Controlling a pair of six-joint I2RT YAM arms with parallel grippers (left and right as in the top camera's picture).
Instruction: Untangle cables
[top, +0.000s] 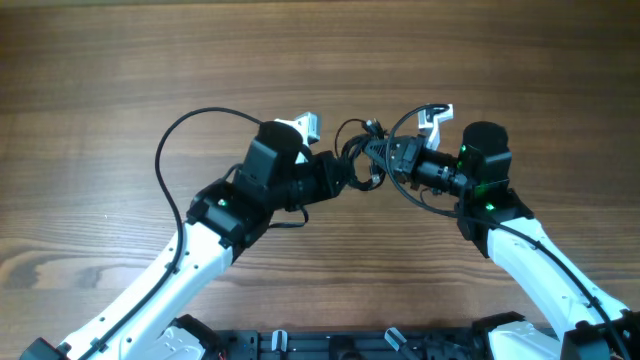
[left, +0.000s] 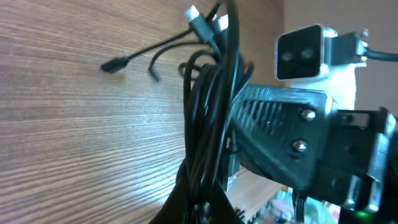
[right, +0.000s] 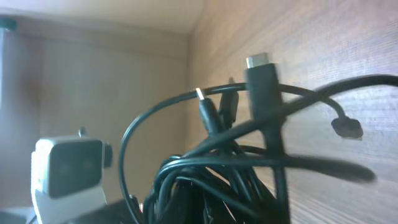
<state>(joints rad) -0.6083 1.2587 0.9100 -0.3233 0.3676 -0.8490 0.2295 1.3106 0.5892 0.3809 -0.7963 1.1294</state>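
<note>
If the left gripper (top: 343, 178) and the right gripper (top: 398, 157) are drawn apart, the tangle in the cables (top: 353, 133) may be pulled tighter, or a cord may slip free. At frame centre the bundle is clamped by both closed grippers. The arms are angled inward from the lower corners.

Each arm has a long white link, the left arm (top: 150, 290) at lower left and the right arm (top: 545, 265) at lower right. Blocky black joint housings top both nearer the middle of the overhead frame. Small green lights (top: 463, 152) glow on the black parts. A thick black cable (top: 163, 150) loops off the left arm at centre left. The left hand (top: 352, 172) and right hand (top: 385, 158) are black. In the left wrist view, a white camera box (left: 308, 53) with two dark lenses sits upper right, above a ribbed black casing (left: 273, 118) with two silver screws (left: 300, 145).
</note>
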